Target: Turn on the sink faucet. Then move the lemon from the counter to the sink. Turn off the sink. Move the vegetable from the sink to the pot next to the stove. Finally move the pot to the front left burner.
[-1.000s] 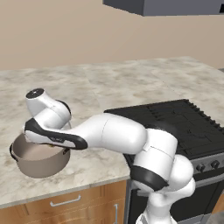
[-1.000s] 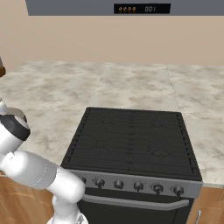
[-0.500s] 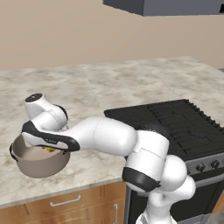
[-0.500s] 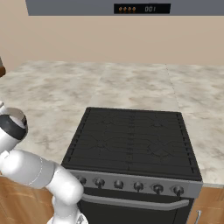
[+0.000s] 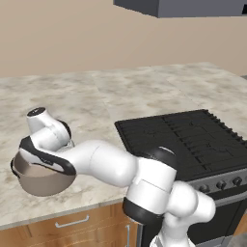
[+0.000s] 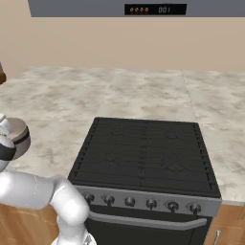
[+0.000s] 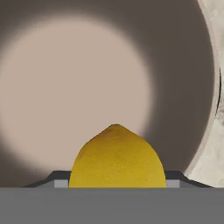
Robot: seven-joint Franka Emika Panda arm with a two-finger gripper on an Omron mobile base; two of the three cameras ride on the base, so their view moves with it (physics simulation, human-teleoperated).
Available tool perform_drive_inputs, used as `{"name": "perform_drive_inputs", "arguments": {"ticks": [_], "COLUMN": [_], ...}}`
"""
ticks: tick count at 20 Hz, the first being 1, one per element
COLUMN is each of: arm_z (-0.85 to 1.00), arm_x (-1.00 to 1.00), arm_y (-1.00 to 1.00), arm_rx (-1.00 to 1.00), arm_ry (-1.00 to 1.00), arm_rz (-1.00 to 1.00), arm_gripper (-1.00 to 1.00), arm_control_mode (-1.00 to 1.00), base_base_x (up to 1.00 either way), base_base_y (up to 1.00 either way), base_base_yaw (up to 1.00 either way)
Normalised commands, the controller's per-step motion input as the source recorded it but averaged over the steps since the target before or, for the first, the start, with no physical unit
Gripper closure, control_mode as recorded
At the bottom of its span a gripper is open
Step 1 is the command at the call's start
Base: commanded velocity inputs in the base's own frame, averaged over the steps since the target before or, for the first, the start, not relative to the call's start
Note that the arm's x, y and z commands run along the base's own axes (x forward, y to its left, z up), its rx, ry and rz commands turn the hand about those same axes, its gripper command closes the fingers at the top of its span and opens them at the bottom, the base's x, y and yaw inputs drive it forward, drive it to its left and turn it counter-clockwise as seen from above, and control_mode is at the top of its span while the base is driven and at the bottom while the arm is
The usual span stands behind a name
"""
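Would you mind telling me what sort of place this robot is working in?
A home-style kitchen, rendered: a flat black cooktop with ridged grates and front knobs, a pale marbled stone worktop over wooden cabinets, and a round grey metal pot beside the stove.

In the hand view the lemon (image 7: 117, 158) is cut off below by the picture's bottom band, and it hides the pincer's fingertips, so how the jaws stand cannot be told. In the left base view the arm's wrist covers the pot (image 5: 41, 179), hiding its inside.
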Motion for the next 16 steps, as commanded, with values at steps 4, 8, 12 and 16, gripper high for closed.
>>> {"name": "perform_drive_inputs", "arguments": {"ticks": [4, 8, 12, 16], "arm_z": [-0.27, -0.23, -0.20, -0.04], "arm_x": [0.00, 0.00, 0.02, 0.00], "arm_y": [0.00, 0.00, 0.00, 0.00], "arm_rx": [0.01, 0.02, 0.02, 0.02], "arm_ry": [0.00, 0.00, 0.00, -0.02], "arm_rz": [0.00, 0.00, 0.00, 0.00], "arm_gripper": [1.00, 1.00, -1.00, -1.00], "arm_control_mode": [-1.00, -1.00, -1.00, -1.00], "base_base_x": [0.00, 0.00, 0.00, 0.00], "base_base_y": [0.00, 0.00, 0.00, 0.00], "base_base_yaw": [0.00, 0.00, 0.00, 0.00]}}
